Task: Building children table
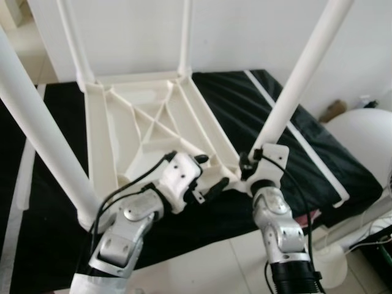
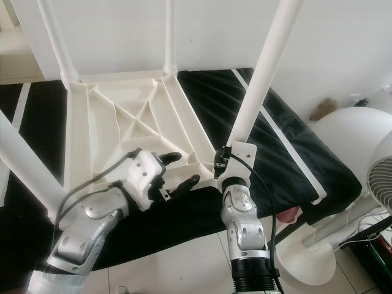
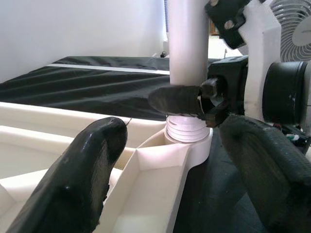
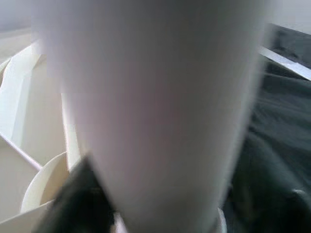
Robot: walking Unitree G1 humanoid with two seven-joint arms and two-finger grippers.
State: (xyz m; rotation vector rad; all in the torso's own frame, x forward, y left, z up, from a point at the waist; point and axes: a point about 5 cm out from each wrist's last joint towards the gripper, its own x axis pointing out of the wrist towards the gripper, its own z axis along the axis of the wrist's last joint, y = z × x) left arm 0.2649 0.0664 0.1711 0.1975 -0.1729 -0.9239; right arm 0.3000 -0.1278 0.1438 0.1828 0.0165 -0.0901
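A white plastic children's table (image 1: 147,122) lies upside down on a table covered with black cloth (image 1: 306,147), its four white legs pointing up. The near right leg (image 1: 300,79) stands in the corner socket (image 3: 187,145), with its threaded end (image 3: 185,130) showing just above the socket. My right gripper (image 1: 248,166) is shut around this leg close to its base; one of its fingers (image 3: 177,99) wraps the tube. My left gripper (image 2: 184,168) is open, its fingers (image 3: 82,170) hovering over the frame rim just left of that corner, holding nothing.
The near left leg (image 1: 37,135) rises close to my left arm. Two far legs (image 1: 185,37) stand against the white wall. A white fan (image 2: 383,177) and its round base sit on the tiled floor at right, with cables (image 1: 376,236) beside them.
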